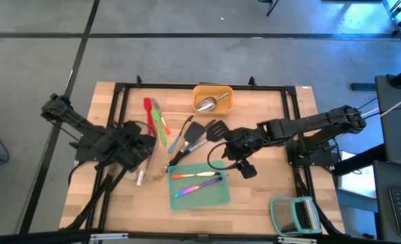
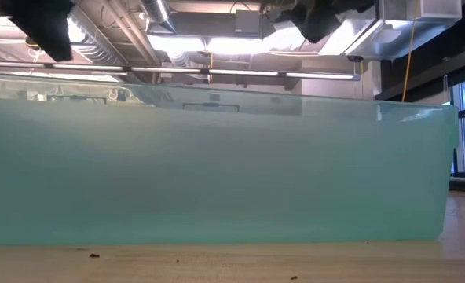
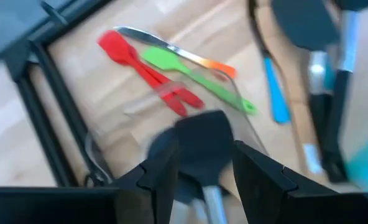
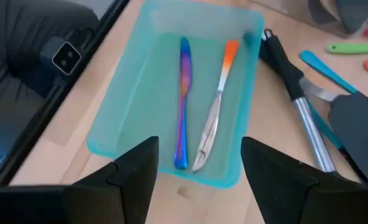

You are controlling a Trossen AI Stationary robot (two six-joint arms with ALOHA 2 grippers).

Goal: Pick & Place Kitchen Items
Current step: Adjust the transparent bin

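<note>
While utensils lie scattered mid-table, the left gripper [image 3: 199,180] moves high above a black spatula [image 3: 202,146] and the clear tray [image 3: 234,106].

Its fingers sit either side of the blade, though whether they are clamped cannot be told; a loose hold could let the spatula slip or knock the tray's rim. Open and empty, the right gripper [image 4: 196,168] hovers above the teal tray [image 4: 128,93] holding an iridescent knife [image 4: 183,99] and an orange-handled knife [image 4: 218,99]. No writing is readable.
</note>
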